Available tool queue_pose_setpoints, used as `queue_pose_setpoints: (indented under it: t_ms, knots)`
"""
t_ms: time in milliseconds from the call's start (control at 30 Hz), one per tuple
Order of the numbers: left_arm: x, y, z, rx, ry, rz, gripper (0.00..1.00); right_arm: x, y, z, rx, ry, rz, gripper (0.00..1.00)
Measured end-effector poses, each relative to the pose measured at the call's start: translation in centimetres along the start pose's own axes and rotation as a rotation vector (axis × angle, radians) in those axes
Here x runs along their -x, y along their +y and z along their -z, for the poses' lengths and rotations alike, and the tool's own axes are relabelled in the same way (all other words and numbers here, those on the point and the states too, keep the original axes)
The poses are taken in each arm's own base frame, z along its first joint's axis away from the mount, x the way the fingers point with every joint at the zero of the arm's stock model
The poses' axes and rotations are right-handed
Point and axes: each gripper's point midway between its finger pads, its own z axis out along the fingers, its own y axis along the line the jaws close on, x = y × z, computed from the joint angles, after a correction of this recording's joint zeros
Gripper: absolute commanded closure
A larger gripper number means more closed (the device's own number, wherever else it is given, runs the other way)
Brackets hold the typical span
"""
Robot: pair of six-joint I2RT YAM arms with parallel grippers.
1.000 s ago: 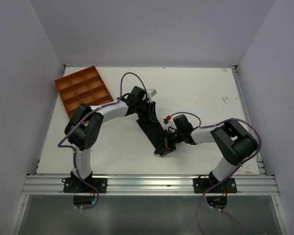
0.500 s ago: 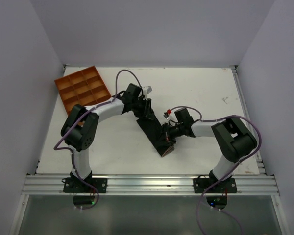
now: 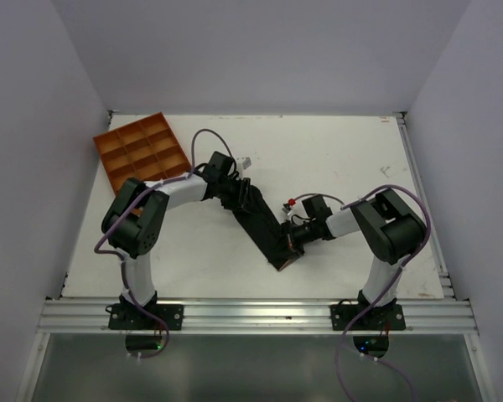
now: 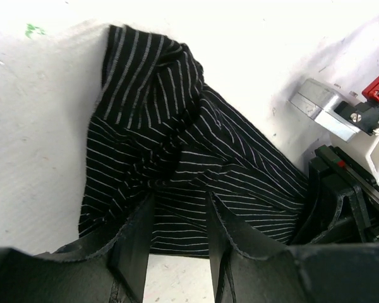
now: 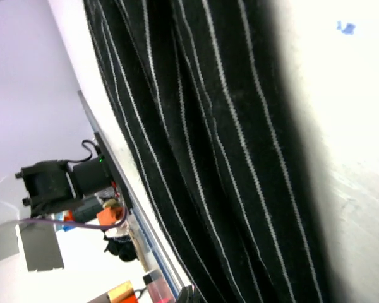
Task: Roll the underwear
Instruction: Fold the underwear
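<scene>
Underwear (image 3: 260,228) lies mid-bench (image 3: 352,159) as a narrow strip, 11 to 5 o'clock; left gripper (image 3: 235,194) has drawn its far end toward 9 o'clock, lengthening it; left fingers (image 4: 134,243) straddle fabric, clamping unconfirmed; right gripper (image 3: 295,241) at the near end, finger state cannot be told; judged: straightening, roll not begun.

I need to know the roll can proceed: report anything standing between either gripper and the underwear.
Nothing visible does. The left gripper is at the far end of the underwear, its fingers straddling the fabric; the right gripper is at the near end.
</scene>
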Motion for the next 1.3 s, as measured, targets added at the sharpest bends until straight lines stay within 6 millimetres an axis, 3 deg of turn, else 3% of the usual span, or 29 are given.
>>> queue_pose_setpoints:
  t_ms: [167,933,1300]
  knots:
    - [0.6,0.7,0.0,-0.024,-0.013,0.018,0.58,-0.1,-0.1,0.2,0.033,-0.004,0.015,0.99]
    - [1.6,0.3,-0.2,-0.081,0.012,-0.015,0.55,-0.1,0.1,0.4,0.052,-0.031,0.010,0.99]
    - [4.0,0.0,0.9,-0.078,-0.024,-0.042,0.46,2.5,4.2,1.8,0.044,-0.070,0.078,0.98]
